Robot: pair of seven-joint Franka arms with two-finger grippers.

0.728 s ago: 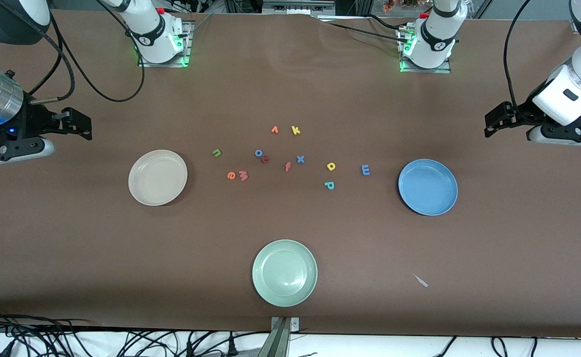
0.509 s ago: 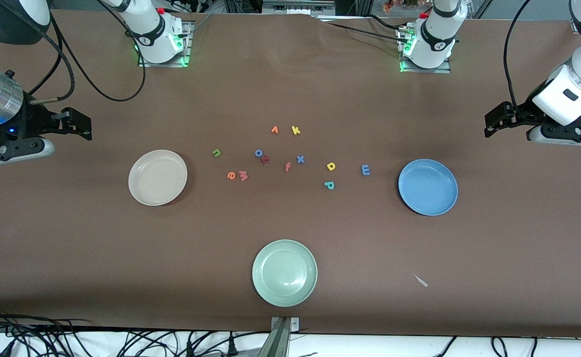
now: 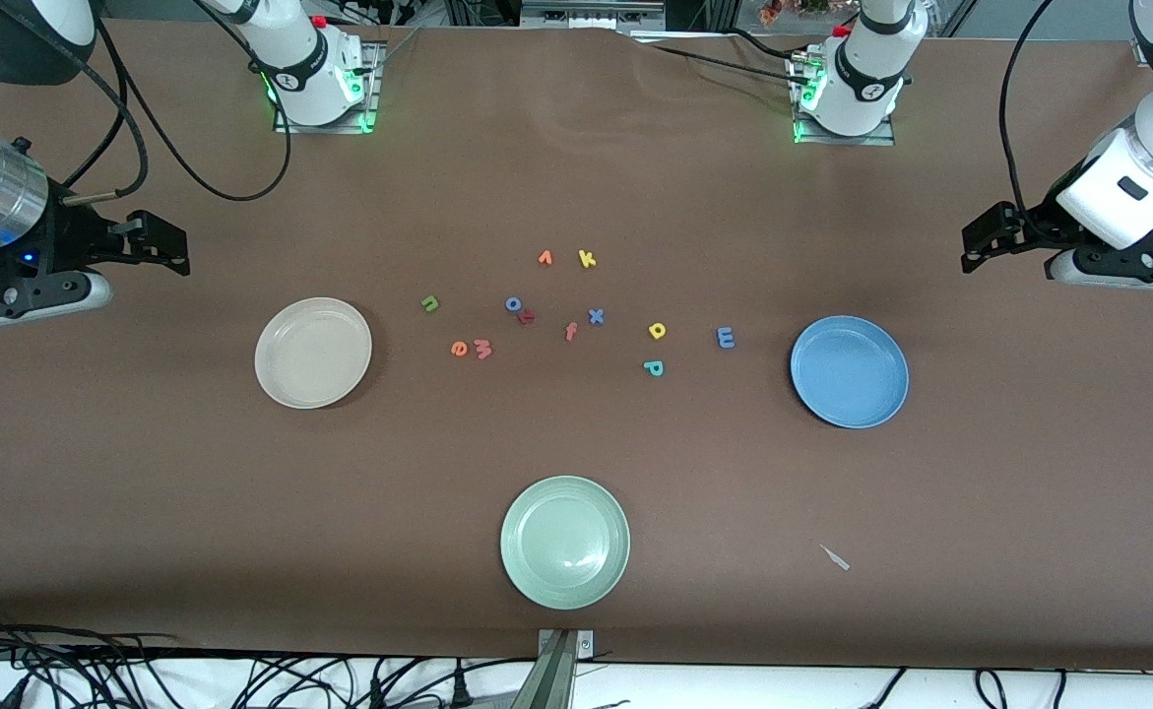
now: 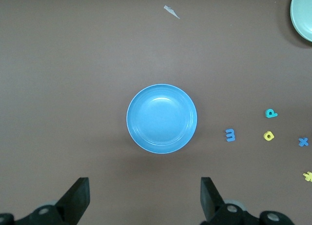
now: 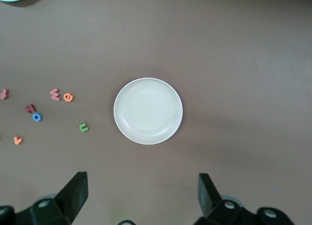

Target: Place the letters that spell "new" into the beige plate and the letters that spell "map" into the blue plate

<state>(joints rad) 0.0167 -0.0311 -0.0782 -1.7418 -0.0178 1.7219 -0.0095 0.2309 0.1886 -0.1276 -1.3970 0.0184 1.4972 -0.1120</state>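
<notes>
The beige plate [image 3: 313,353] [image 5: 148,111] lies empty toward the right arm's end, the blue plate [image 3: 849,371] [image 4: 162,118] empty toward the left arm's end. Between them on the table lie the green n [image 3: 429,303] [image 5: 84,128], orange e [image 3: 459,348] [image 5: 68,97] and pinkish w [image 3: 482,348] [image 5: 55,93]. The blue m [image 3: 725,338] [image 4: 230,135], yellow a [image 3: 657,331] [image 4: 268,135] and teal p [image 3: 653,368] [image 4: 271,113] lie closer to the blue plate. My right gripper [image 3: 174,251] [image 5: 141,183] hangs open, holding nothing, over bare table beside the beige plate. My left gripper [image 3: 972,248] [image 4: 145,188] hangs open beside the blue plate.
Other letters lie in the middle: blue o [image 3: 513,303], a dark red letter [image 3: 527,316], orange f [image 3: 570,331], blue x [image 3: 596,316], orange v [image 3: 544,258], yellow k [image 3: 587,259]. A pale green plate [image 3: 565,542] sits nearest the front camera. A white scrap [image 3: 835,557] lies beside it.
My right gripper has shifted slightly toward the middle of the table. The left arm, the letters and the plates have not moved.
</notes>
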